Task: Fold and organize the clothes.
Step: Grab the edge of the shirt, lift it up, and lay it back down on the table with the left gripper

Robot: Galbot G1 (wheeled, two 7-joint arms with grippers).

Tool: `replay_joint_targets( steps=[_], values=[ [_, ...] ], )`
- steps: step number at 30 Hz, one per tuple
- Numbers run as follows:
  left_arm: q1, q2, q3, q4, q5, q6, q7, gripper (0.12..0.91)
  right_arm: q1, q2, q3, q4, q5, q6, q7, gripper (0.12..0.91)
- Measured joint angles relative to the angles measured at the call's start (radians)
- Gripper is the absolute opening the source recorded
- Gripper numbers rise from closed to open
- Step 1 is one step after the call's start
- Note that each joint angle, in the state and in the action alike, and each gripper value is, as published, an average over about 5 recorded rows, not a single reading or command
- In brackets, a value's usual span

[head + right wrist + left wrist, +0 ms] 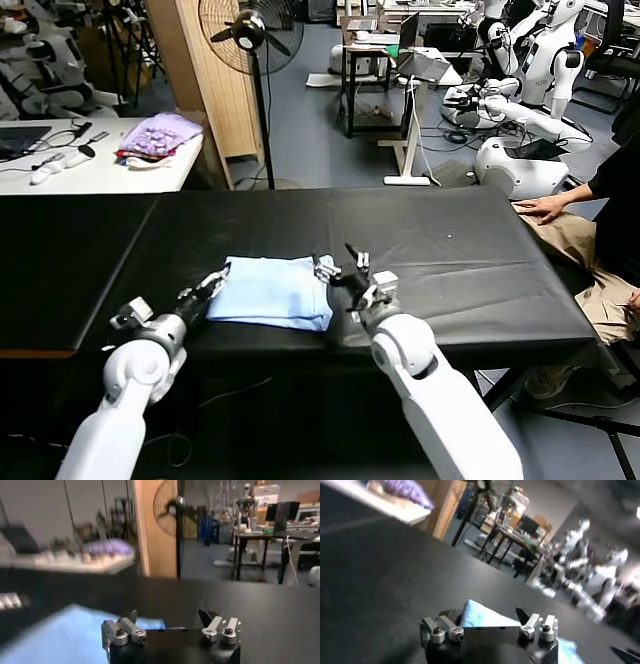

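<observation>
One folded light-blue T-shirt [270, 291] lies on the black table [450, 260] between the left gripper [213, 283] and right gripper [338, 268], both open. Thin, limp cloth; pinch its side edges.

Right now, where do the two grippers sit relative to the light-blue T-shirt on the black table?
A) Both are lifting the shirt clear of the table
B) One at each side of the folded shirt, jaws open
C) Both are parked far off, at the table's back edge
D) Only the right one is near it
B: the T-shirt lies folded flat on the table, with the left gripper at one side edge and the right gripper at the other, both open and holding nothing.
</observation>
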Motion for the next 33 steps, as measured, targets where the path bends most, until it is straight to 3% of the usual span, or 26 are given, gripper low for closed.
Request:
replay_joint_targets(
  steps=[8, 11, 22, 26, 29, 33],
  values=[
    [-0.002, -0.006, -0.010, 0.045, -0.068, 0.015, 0.029, 0.798, -0.020, -0.012, 0.040, 0.088, 0.039, 0.006, 0.000, 0.798],
    [-0.004, -0.009, -0.007, 0.058, -0.070, 0.017, 0.034, 0.763, -0.028, -0.016, 0.052, 0.105, 0.043, 0.005, 0.000, 0.798],
    [-0.017, -0.017, 0.019, 0.110, -0.069, 0.018, 0.052, 0.237, -0.063, -0.031, 0.088, 0.146, 0.046, 0.000, -0.004, 0.798],
    [-0.020, -0.020, 0.027, 0.113, -0.057, 0.019, 0.051, 0.163, -0.076, -0.031, 0.104, 0.155, 0.042, -0.012, 0.006, 0.798],
    [-0.020, -0.018, 0.032, 0.105, -0.012, 0.014, 0.039, 0.134, -0.090, -0.027, 0.120, 0.160, 0.017, -0.051, 0.043, 0.798],
    [-0.013, -0.005, 0.043, 0.072, 0.174, -0.006, 0.009, 0.131, -0.115, -0.020, 0.146, 0.160, -0.036, -0.131, 0.111, 0.798]
  ],
)
